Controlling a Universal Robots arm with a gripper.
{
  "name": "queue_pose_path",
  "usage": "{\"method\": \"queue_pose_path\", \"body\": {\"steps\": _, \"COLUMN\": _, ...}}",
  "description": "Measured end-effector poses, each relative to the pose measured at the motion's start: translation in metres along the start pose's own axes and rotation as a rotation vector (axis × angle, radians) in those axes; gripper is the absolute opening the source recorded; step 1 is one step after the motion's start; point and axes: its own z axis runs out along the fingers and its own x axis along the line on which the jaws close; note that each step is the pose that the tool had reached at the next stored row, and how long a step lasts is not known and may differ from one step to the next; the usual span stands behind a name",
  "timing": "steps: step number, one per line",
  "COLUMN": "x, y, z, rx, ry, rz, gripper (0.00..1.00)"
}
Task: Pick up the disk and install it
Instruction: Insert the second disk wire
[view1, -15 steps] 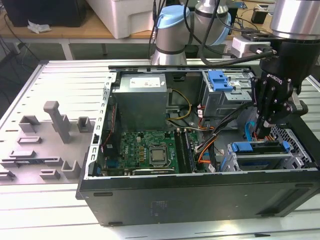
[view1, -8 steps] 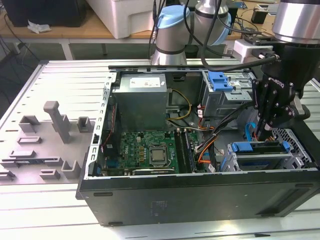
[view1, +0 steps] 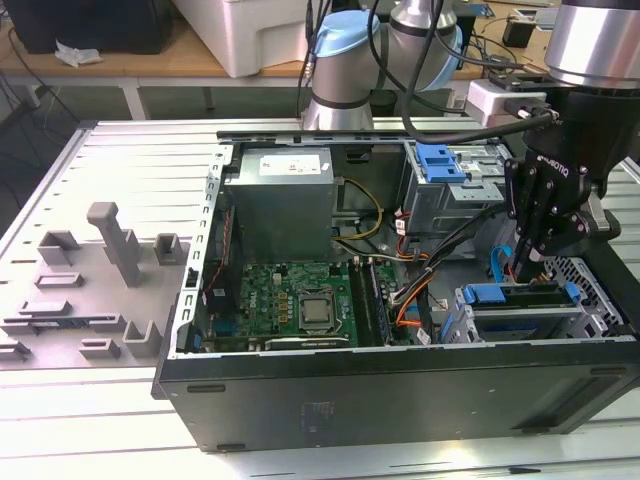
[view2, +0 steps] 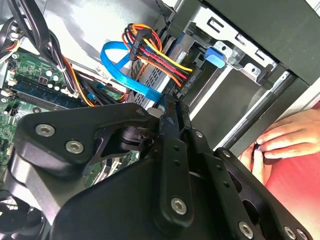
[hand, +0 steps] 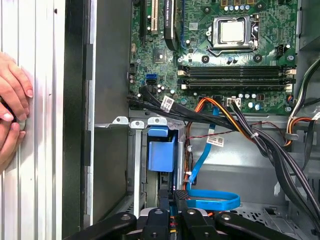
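The disk (view1: 515, 295) sits in the drive cage at the exterior view's right, near the case's front wall, with its blue carrier frame (hand: 161, 155) showing along the edge. My gripper (view1: 525, 272) hangs right over that edge, inside the open computer case. Its black fingers (view2: 172, 130) lie pressed together with nothing between them, so it is shut. The tips (hand: 174, 194) stand beside the end of a flat blue data cable (view2: 125, 75), close to the disk's connector side.
A bundle of red, yellow and orange power wires (view2: 160, 57) runs by the cage. The motherboard (view1: 290, 300) and grey power-supply box (view1: 278, 205) fill the case's middle. A second blue-framed bay (view1: 445, 165) sits at the back. A person's hands (hand: 12, 105) rest outside the case wall.
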Motion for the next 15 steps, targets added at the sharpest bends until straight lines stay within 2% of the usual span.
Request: {"method": "queue_pose_path", "body": {"steps": 15, "x": 0.0039, "y": -0.0014, "z": 0.0011, "rx": -0.0001, "ry": -0.0016, "rz": 0.000, "gripper": 0.16}}
